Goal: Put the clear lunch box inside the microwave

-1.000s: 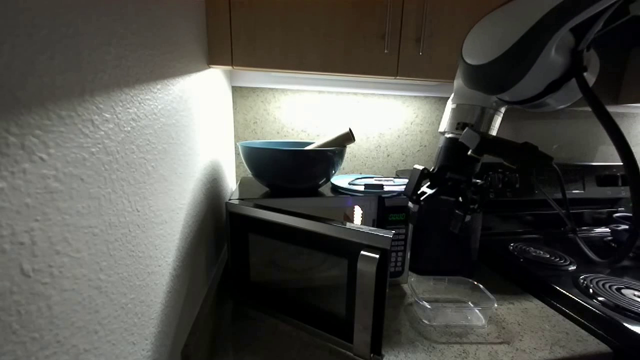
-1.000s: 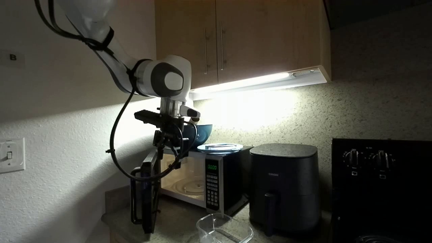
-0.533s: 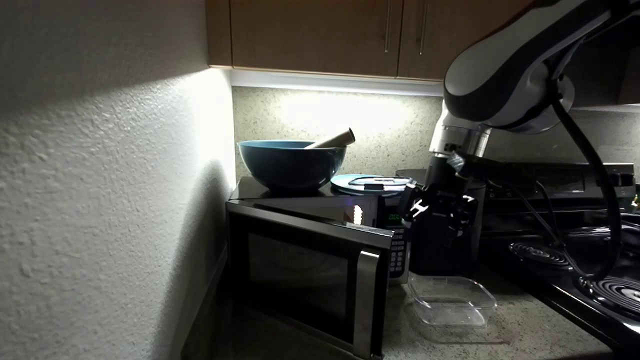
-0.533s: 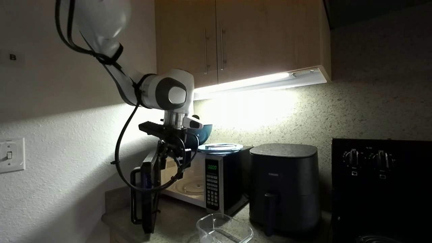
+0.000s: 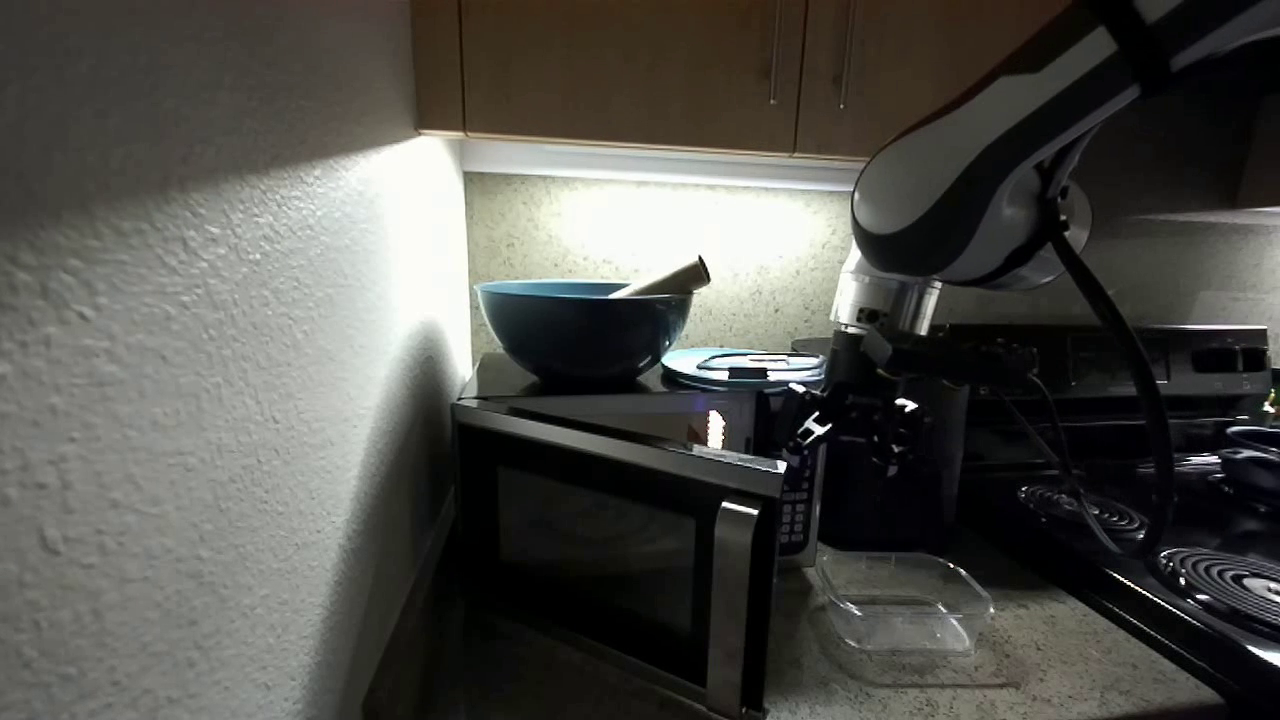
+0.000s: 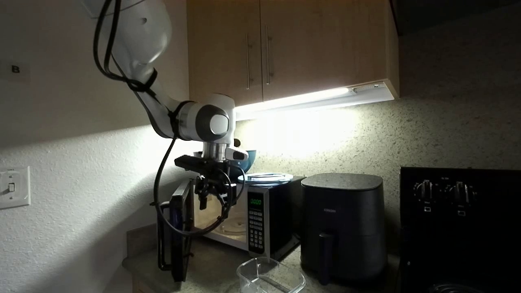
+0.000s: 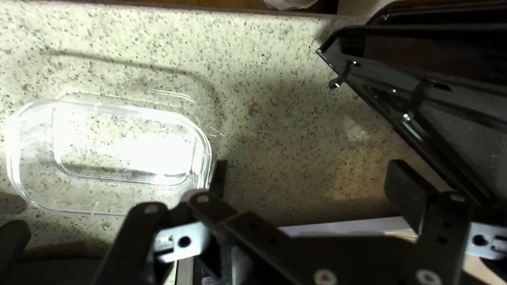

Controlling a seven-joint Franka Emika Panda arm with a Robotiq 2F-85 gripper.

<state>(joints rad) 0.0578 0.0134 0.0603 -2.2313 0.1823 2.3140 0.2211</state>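
Hand (image 7: 307,176) hovers, jaws spread wide. The clear lunch box (image 5: 905,605) sits on the worktop (image 7: 277,99) near the open microwave (image 6: 260,224)

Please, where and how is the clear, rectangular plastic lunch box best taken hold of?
Probably by the end wall nearest the open, dark-glass microwave door, from above. The clear, rectangular plastic lunch box stands upright, open side up, so this thin wall can be reached on both faces; the black two-finger gripper, pointing down and open, could straddle it.
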